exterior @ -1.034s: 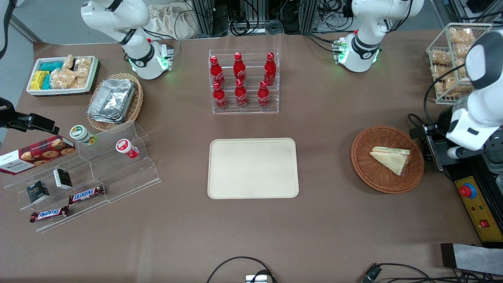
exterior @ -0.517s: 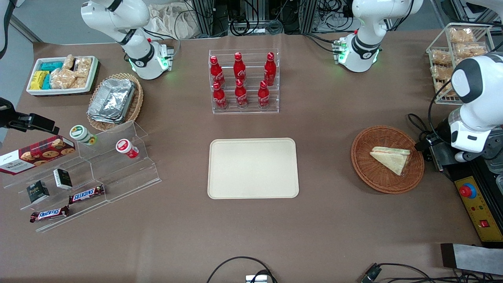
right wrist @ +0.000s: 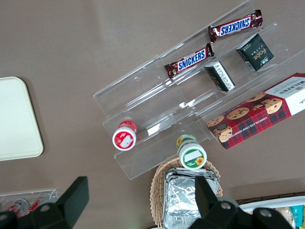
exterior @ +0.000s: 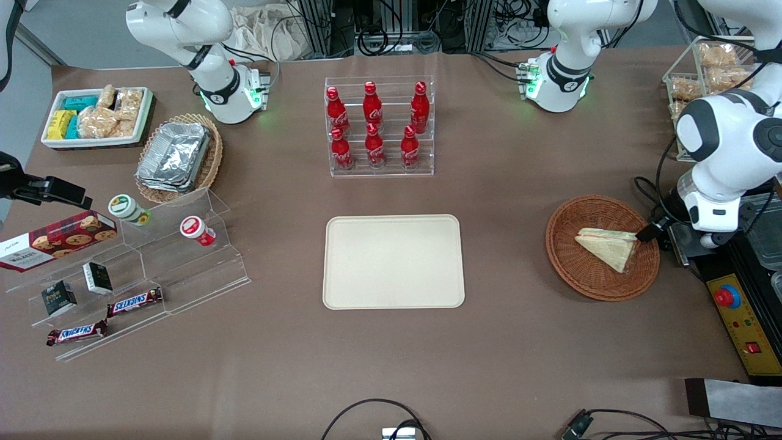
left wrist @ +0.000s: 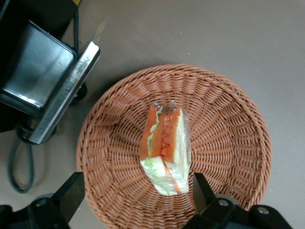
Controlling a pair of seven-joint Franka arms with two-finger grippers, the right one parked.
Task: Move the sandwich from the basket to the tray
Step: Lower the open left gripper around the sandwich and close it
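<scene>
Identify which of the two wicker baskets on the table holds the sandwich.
The reddish-brown basket toward the working arm's end holds the sandwich, with the open end effector above it. The lighter tan basket holds foil containers.

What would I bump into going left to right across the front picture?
Cookie box → foil basket → cola bottles → tray → basket with sandwich → gripper over the basket's edge, jaws open.

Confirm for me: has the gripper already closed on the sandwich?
No. The gripper hovers open above the basket, its fingers spread to either side of the sandwich without touching it.
</scene>
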